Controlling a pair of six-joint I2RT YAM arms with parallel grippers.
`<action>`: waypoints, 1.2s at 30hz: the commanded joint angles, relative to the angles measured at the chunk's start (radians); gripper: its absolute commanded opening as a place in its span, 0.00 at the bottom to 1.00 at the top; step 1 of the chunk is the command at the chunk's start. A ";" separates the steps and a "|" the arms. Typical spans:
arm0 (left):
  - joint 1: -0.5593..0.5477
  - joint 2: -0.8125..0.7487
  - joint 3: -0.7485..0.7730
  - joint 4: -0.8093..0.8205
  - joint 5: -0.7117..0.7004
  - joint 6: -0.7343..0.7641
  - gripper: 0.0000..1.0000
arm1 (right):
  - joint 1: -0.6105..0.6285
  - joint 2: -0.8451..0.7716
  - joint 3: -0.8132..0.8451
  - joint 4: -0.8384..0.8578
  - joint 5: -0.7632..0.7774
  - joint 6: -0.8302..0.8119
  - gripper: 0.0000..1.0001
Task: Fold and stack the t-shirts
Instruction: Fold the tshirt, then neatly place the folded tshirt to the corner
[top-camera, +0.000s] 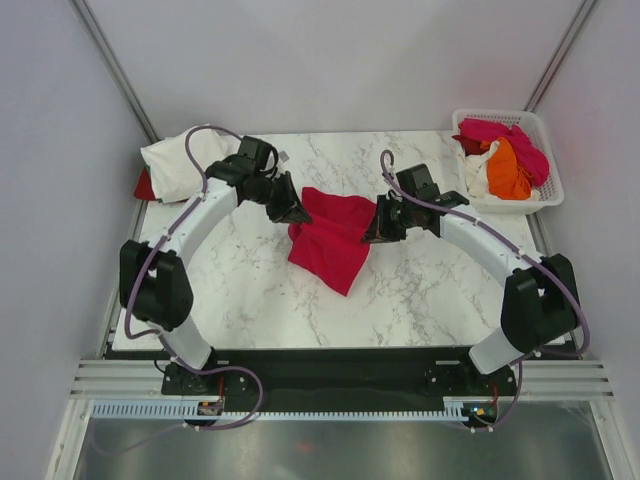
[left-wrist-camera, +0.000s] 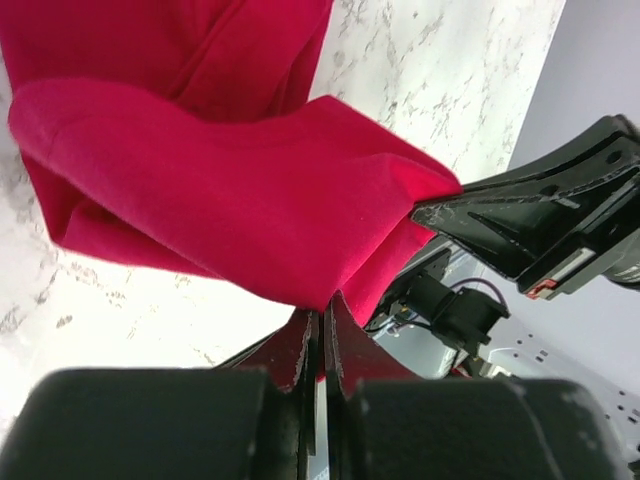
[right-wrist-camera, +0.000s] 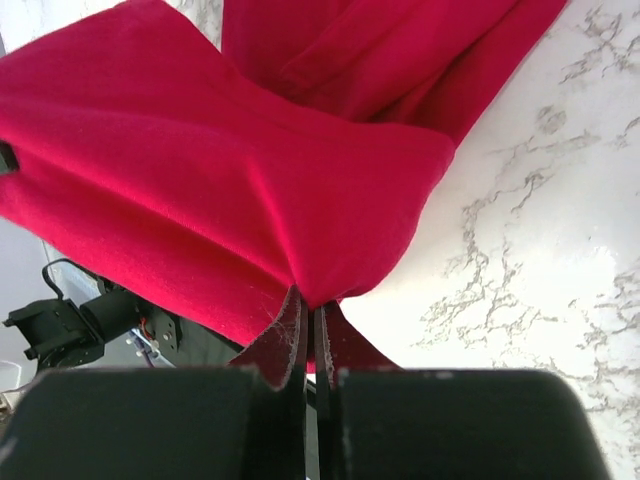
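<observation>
From above, the red shirt (top-camera: 330, 245) hangs between the two arms over the middle of the table (top-camera: 430, 290), and its lower part seems to rest crumpled on the marble. The left claw (top-camera: 298, 212) and the right claw (top-camera: 376, 232) each hold an upper edge. The cloth is bunched, so a fold made now may come out crooked. In the left wrist view, the left claw (left-wrist-camera: 322, 310) is clenched on only a thin pinch of the red shirt (left-wrist-camera: 230, 190), which a quick pull could slip out. In the right wrist view, the right claw (right-wrist-camera: 308, 315) grips an equally small tip of the red shirt (right-wrist-camera: 250, 180). If one arm moves faster, that corner may come free.
</observation>
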 joint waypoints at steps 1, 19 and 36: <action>0.039 0.122 0.150 -0.040 0.117 0.065 0.06 | -0.039 0.042 0.066 0.000 -0.059 -0.028 0.00; 0.198 0.784 0.943 0.058 0.389 -0.134 1.00 | -0.271 0.651 0.972 -0.234 0.152 -0.034 0.98; 0.174 0.584 0.566 0.070 0.183 0.458 1.00 | -0.190 -0.038 -0.024 0.023 0.079 -0.103 0.98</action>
